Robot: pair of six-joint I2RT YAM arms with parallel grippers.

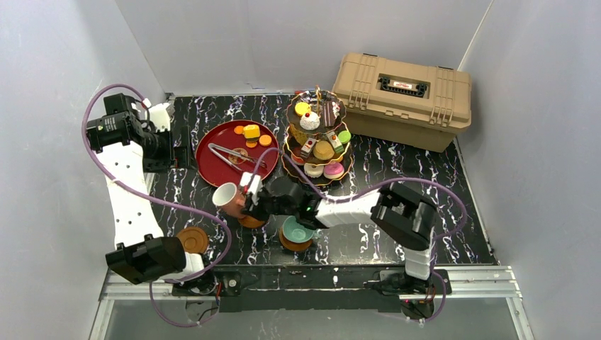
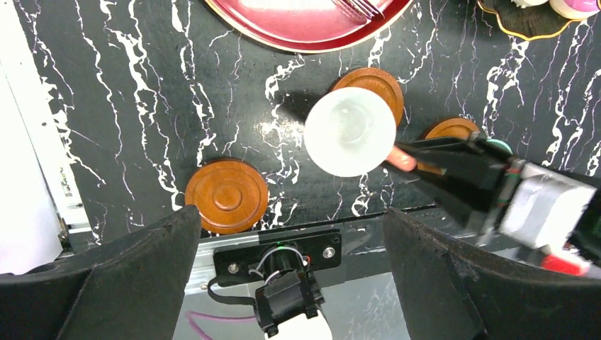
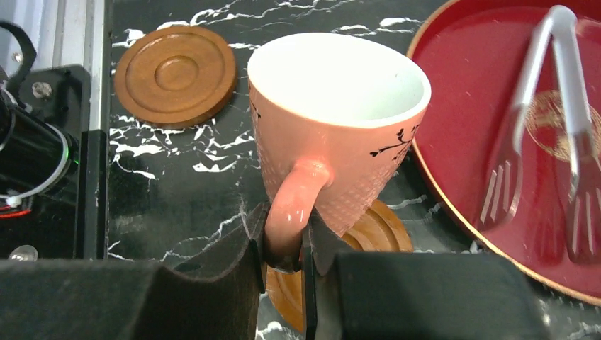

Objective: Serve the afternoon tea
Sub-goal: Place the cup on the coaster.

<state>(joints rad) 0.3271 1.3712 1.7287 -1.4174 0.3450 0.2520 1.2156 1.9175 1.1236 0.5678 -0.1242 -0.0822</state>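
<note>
Pink cup: the salmon-pink ceramic cup (image 3: 339, 134) with a white inside and a dark twig print is near the front middle of the black, white-veined marble table (image 1: 397, 170). It is tilted, with its mouth turned left.
Right gripper: the right gripper (image 3: 283, 248) is nearly closed, its two black fingers pinching the pink cup's handle from either side.
Saucer below: a round brown wooden saucer (image 3: 375, 234) lies under the pink cup's base. I cannot tell whether cup and saucer touch.
Teal cup: a teal ceramic cup (image 1: 298, 230) stands upright on its own brown saucer, just right of the pink cup and beneath the right arm's wrist.
Spare saucer: a third round brown saucer (image 1: 193, 239) lies bare near the front left edge, apart from the cups.
Left gripper: the left gripper (image 2: 290, 234) is raised over the table's left side. Its black fingers are spread wide with nothing between them.
Stand: the dark glass three-tier stand with gold rims (image 1: 317, 138) sits behind the cups, with small colourful pastries on every tier.
Tray: a round red lacquer tray (image 1: 216, 152) left of the stand carries metal tongs (image 1: 234, 156), a yellow cake cube (image 1: 251, 132) and a few small orange pieces.
Case: a tan plastic case (image 1: 404, 88), lid shut, stands at the far right corner.
</note>
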